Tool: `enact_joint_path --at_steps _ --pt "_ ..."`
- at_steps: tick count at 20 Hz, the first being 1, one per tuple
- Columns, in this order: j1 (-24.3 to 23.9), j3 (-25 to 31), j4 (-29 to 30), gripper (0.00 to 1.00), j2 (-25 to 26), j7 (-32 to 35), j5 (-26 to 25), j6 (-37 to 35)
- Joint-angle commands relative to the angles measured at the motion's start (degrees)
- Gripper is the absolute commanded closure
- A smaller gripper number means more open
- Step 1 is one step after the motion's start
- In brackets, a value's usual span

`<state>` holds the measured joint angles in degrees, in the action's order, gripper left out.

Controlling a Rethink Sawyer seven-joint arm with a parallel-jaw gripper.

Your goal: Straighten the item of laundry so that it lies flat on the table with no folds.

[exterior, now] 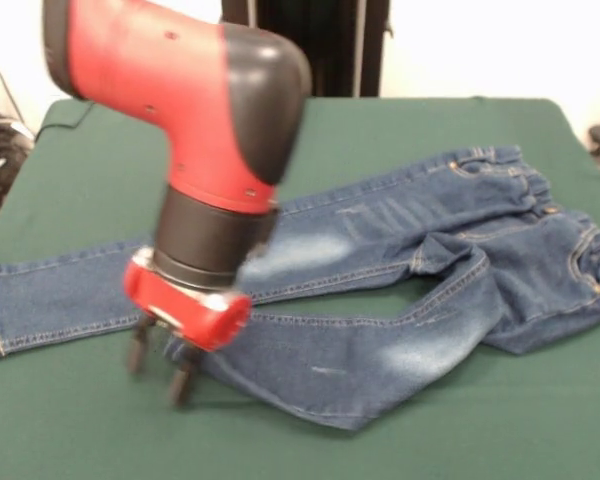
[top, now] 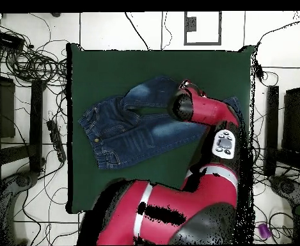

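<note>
The item of laundry (exterior: pixel 380 235) is a small pair of blue jeans on the green table (exterior: pixel 480 420). Its waistband lies at the right in the front view. One leg stretches left to a cuff near the table's left edge. The nearer leg is bent at the knee, and its cuff is hidden. My gripper (exterior: pixel 161 365) hangs low at the left end of that bent leg. It is open, one black finger (exterior: pixel 138 350) just off the denim and the other at its edge. In the overhead view the jeans (top: pixel 123 125) lie left of my red wrist, which hides the gripper.
My red and black arm (top: pixel 206 115) crosses the table's right side in the overhead view, covering part of the jeans. Cables and black stands (top: pixel 37 64) ring the table. Bare green cloth (top: pixel 114 64) surrounds the jeans.
</note>
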<state>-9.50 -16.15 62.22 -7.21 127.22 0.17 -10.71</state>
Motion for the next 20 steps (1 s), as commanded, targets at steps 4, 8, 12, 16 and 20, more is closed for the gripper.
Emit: enact_joint_path --at_steps 4,8,12,16,20 --pt "-1.5 9.1 10.9 0.0 -2.7 -2.0 -8.6 -3.6" --pt "-0.5 9.2 11.9 0.0 -4.6 0.1 -8.1 -6.7" --pt "-0.4 10.6 13.3 0.0 -5.9 1.6 -6.8 -8.0" --pt "-1.2 13.1 14.3 0.0 -5.7 1.8 -6.9 -5.6" --pt "-3.5 16.8 15.6 0.0 -5.6 1.0 -7.6 -3.5"
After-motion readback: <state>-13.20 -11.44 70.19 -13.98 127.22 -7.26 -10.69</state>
